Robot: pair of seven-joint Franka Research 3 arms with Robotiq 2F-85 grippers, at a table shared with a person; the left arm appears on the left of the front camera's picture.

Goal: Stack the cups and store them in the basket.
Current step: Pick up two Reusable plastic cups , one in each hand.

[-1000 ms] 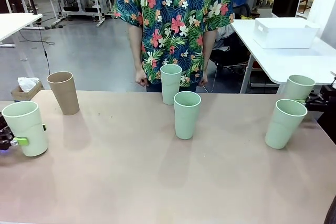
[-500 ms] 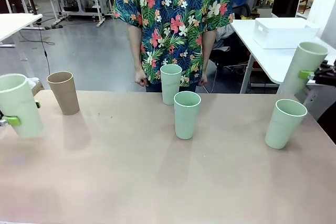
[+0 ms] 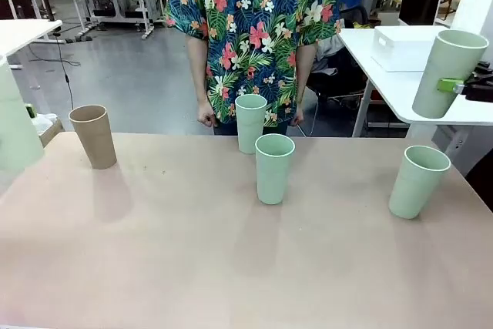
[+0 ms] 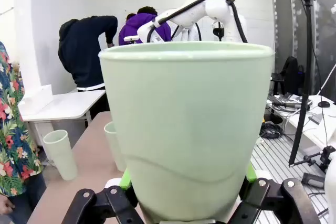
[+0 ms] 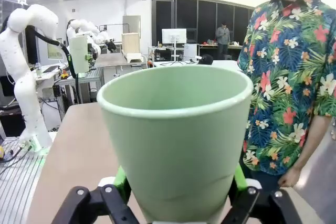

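left hand (image 4: 188,178) clamped on the left-held cup (image 4: 186,124), mint, up off the desk (image 3: 192,252) at the left edge. right hand (image 5: 179,179) clamped on the right-held cup (image 5: 176,124), mint, held high at far right and tilted. Upright on the desk: tan cup (image 3: 93,136) far left, far-centre cup (image 3: 250,122) at the far edge, centre cup (image 3: 274,167) just in front of it, right-side cup (image 3: 417,181). basket (image 3: 416,48) sits on the side desk (image 3: 400,94), far right, well apart from the cups.
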